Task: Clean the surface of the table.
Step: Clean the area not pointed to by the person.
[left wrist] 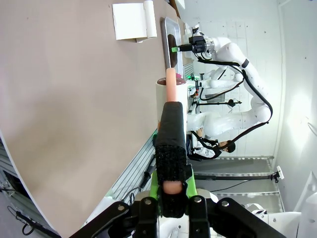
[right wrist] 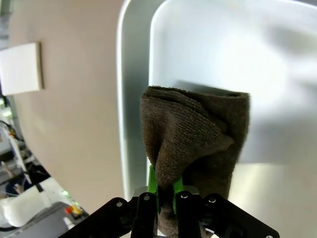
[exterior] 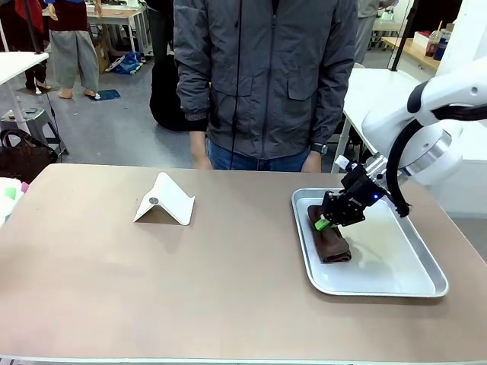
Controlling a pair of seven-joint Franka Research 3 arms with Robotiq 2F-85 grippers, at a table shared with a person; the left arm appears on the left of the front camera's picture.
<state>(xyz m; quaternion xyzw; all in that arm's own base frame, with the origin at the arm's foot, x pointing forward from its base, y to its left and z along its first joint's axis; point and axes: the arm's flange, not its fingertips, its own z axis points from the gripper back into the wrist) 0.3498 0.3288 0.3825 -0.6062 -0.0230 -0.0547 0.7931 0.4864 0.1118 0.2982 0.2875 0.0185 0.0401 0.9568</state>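
Observation:
The table [exterior: 190, 281] has a matte beige-brown top. At its right stands a silver tray [exterior: 392, 258] holding a folded brown cloth [exterior: 333, 247]. My right gripper [exterior: 326, 223] is down in the tray and shut on the far end of the cloth [right wrist: 198, 134], green pads [right wrist: 152, 184] pinching a fold. In the left wrist view my left gripper [left wrist: 172, 116] is beyond the table's [left wrist: 74, 99] edge, shut on a pale pink tube-like thing [left wrist: 171, 79] with a white cylinder [left wrist: 162, 96] behind it.
A white folded card stand [exterior: 166, 201] sits left of the table's middle. A person in a grey jacket [exterior: 266, 76] stands at the far edge, hands hanging by the rim. Some pale items [exterior: 6, 194] lie at the left edge.

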